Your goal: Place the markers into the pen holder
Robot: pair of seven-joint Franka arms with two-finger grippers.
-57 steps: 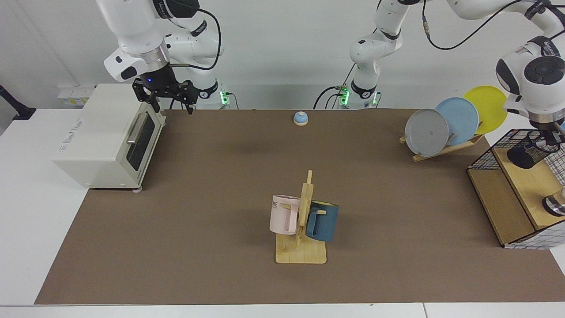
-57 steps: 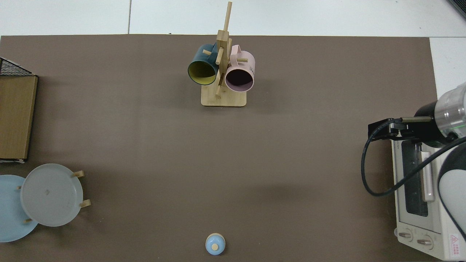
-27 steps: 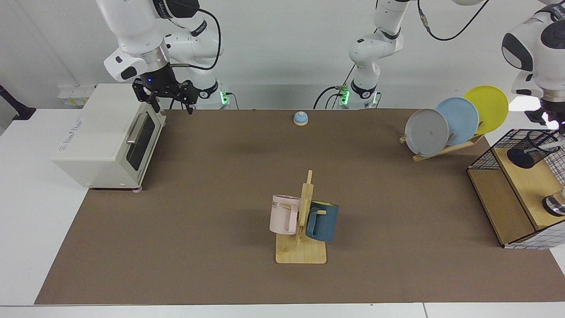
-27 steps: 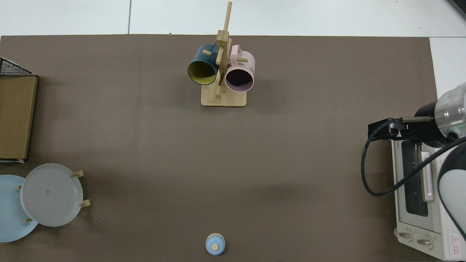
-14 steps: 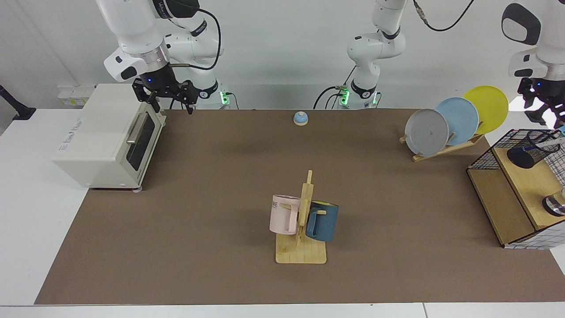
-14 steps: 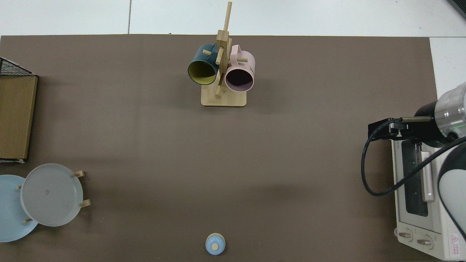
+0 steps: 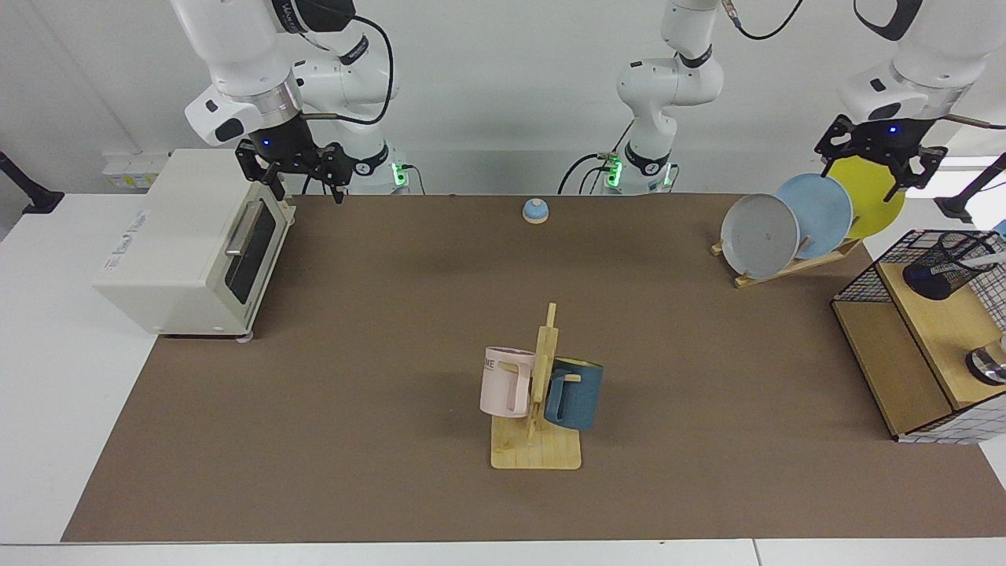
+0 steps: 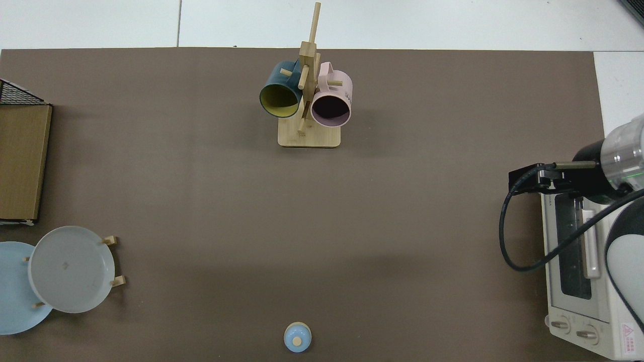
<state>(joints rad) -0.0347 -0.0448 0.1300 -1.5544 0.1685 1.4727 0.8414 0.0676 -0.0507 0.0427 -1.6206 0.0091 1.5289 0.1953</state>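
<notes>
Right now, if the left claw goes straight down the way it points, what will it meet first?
Probably the brown mat or the wooden shelf's edge: the left claw, open, hangs high above, though depth is unclear.

**A:** What can be seen of the pen holder?

**B:** A small black wire-mesh cup [image 7: 941, 273] is shown at the far right edge of the facing view. It is seen standing on a light wooden shelf surface, enclosed by a black wire frame. Its dark round base is turned toward the camera, so the cup appears tilted in the picture.

**A:** And the markers?

**B:** One slim white marker [image 7: 989, 257] is seen leaning out of the cup's open mouth toward the picture's right edge, where a blue tip is partly cut off. Whether more markers are held inside cannot be told. Neither thing is shown in the top view.
</notes>
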